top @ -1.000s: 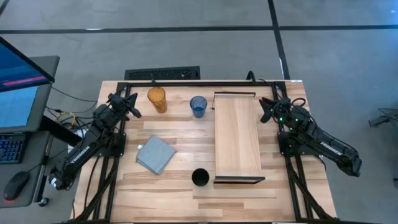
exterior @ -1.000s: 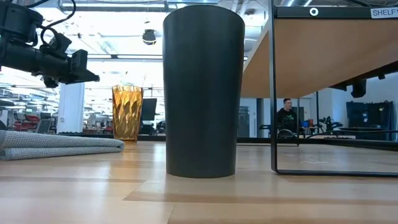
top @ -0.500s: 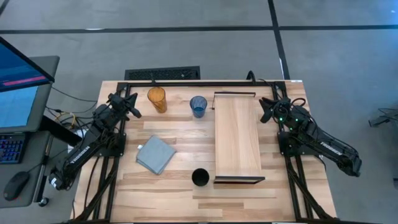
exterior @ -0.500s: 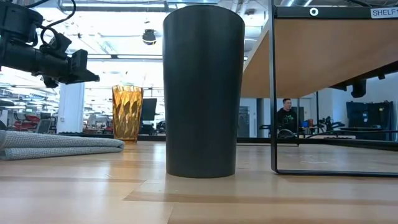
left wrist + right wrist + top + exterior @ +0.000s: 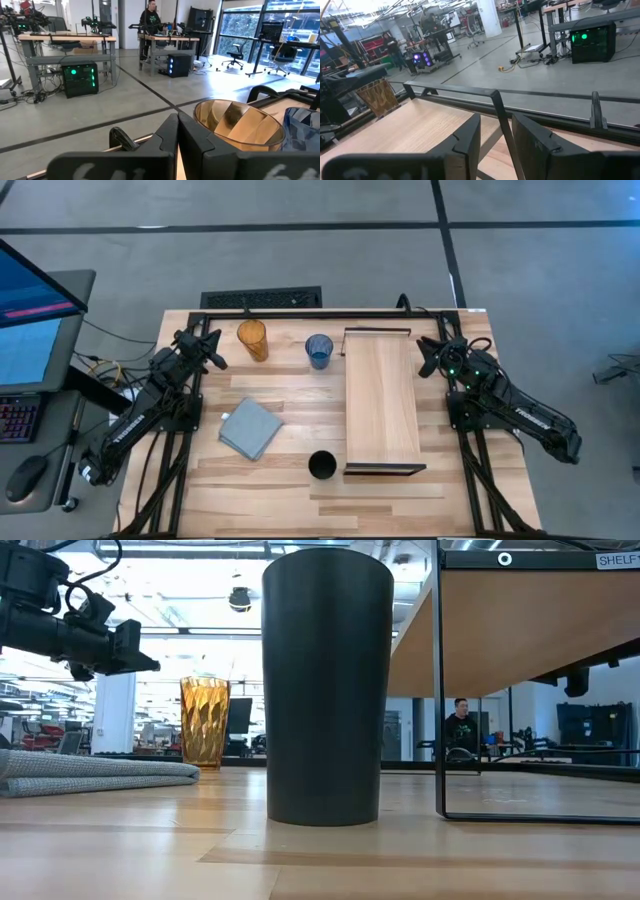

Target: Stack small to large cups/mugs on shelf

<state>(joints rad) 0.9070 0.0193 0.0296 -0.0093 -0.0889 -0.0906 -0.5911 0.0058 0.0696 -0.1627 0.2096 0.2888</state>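
The amber tumbler (image 5: pixel 252 340) and the short blue cup (image 5: pixel 319 351) stand upright on the table near its far edge. The black cup (image 5: pixel 322 465) stands near the front edge, beside the shelf's near bracket; it fills the low view (image 5: pixel 328 690). The light-wood shelf (image 5: pixel 381 400) stands on its dark end brackets right of centre. My left gripper (image 5: pixel 215 358) is shut and empty, hovering just left of the amber tumbler (image 5: pixel 237 125). My right gripper (image 5: pixel 425 360) is open and empty, at the shelf's far right corner (image 5: pixel 420 130).
A grey-blue folded cloth (image 5: pixel 250 427) lies on the table left of centre, between the amber tumbler and the black cup. A dark frame rail (image 5: pixel 300 313) runs along the table's far edge. A person (image 5: pixel 461 725) stands far off in the room.
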